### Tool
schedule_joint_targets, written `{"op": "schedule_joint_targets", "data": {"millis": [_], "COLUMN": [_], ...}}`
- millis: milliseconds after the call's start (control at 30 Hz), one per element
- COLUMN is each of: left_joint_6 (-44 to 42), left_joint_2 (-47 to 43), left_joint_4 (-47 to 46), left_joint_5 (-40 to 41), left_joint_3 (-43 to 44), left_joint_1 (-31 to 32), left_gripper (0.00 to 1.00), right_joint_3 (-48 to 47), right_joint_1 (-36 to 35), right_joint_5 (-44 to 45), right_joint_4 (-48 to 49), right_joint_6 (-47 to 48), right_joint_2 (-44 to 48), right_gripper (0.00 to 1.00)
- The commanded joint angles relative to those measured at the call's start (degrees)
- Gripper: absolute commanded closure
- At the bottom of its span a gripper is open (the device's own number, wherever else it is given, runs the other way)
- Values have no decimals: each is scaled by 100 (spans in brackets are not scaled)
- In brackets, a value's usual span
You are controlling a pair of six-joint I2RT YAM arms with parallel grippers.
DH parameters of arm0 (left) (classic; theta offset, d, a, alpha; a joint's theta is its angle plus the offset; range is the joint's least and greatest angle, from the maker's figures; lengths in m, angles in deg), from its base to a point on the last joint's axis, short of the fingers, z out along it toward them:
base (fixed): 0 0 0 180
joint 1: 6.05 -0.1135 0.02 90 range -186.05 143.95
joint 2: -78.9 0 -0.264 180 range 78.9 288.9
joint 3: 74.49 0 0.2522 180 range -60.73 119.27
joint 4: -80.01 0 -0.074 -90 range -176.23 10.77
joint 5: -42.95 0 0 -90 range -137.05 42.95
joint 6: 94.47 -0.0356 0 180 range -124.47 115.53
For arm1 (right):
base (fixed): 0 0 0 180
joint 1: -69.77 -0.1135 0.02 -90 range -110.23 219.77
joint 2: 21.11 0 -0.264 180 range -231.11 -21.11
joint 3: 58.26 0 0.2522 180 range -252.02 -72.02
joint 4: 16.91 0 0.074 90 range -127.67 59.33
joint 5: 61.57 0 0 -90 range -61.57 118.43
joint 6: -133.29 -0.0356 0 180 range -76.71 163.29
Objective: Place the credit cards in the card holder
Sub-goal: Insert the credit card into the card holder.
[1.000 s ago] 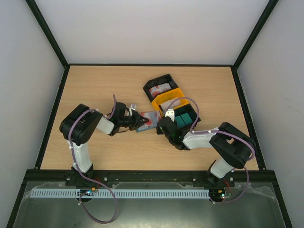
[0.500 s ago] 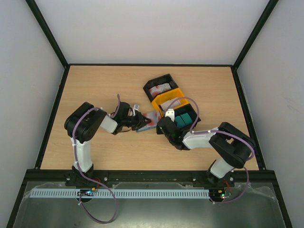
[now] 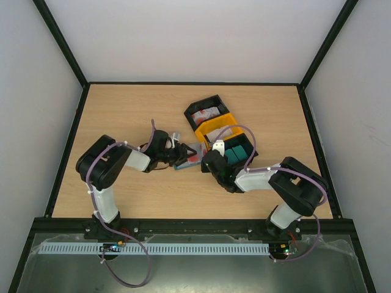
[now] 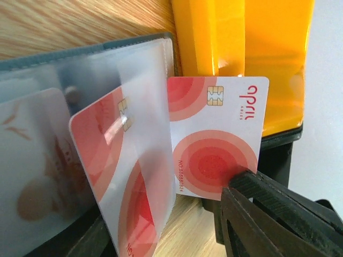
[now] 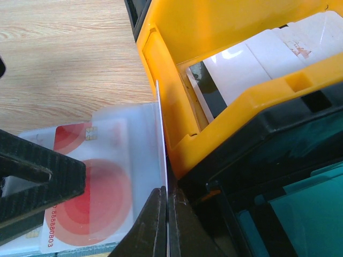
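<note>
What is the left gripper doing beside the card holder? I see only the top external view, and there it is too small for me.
Observer: In the left wrist view the left gripper is opening beside a red-and-white card with a gold chip.
Operator: Is another card already in the holder?
Observer: Yes, a second red-and-white card sits behind a clear leaf of the card holder.
Operator: And the right gripper?
Observer: In the right wrist view the right gripper is closed on a thin pale sheet, seen edge-on beside the yellow bin. Whether it is a leaf or a card, I cannot tell.
</note>
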Motion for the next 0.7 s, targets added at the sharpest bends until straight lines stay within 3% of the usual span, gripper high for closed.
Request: {"op": "schedule_joint_targets", "data": {"millis": [0, 233, 667], "left_joint_6": [-248, -310, -391], "left_joint_2": [-287, -248, 100], "left_joint_4": [567, 880, 1177], "left_joint_5": [340, 508, 748], "left_joint_3": [-91, 70, 674], "left_joint_1": [41, 95, 314], "left_gripper": [48, 42, 45], "right_joint_3": [74, 47, -24], "right_joint_1": [-31, -33, -19], "right_joint_5": [37, -28, -35], "right_joint_4": [-273, -264, -276], "right_joint_6": [-100, -135, -203], "right_joint_2": [-187, -198, -39], "right_gripper": [98, 98, 98]}}
